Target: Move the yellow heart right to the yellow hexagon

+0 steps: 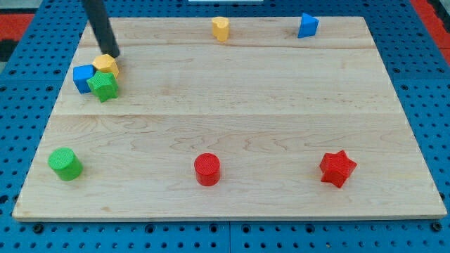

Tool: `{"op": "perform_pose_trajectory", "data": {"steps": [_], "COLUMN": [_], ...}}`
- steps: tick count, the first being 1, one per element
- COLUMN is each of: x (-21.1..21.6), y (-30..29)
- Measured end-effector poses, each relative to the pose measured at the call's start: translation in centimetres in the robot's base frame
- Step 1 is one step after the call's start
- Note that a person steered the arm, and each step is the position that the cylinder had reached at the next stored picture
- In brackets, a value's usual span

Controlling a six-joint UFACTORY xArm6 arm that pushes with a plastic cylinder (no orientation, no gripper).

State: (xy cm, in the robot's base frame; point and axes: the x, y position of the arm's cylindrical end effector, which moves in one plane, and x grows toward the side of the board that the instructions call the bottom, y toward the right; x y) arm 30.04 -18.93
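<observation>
The yellow hexagon [105,65] lies near the board's upper left, touching a blue cube [82,78] and a green star [103,86]. The yellow heart [221,29] stands at the view's top centre, far to the right of the hexagon. My tip [113,54] rests at the hexagon's upper right edge, touching it or nearly so. The dark rod slants up to the view's top left.
A blue triangular block [307,25] sits at the top right. A green cylinder [65,164] is at the bottom left, a red cylinder [207,169] at the bottom centre and a red star [337,169] at the bottom right. The wooden board [232,105] lies on a blue pegboard.
</observation>
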Motion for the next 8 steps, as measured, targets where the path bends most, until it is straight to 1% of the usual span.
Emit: {"op": "perform_pose_trajectory", "data": {"steps": [1,2,3,4,5,6,7,8], "x": [0.0,-1.1,-4.5,-8.9,-10.6,-7.1,-4.9,-5.9], "y": [9.6,18.0,22.9,21.7,20.1,19.1,16.0,14.9]}}
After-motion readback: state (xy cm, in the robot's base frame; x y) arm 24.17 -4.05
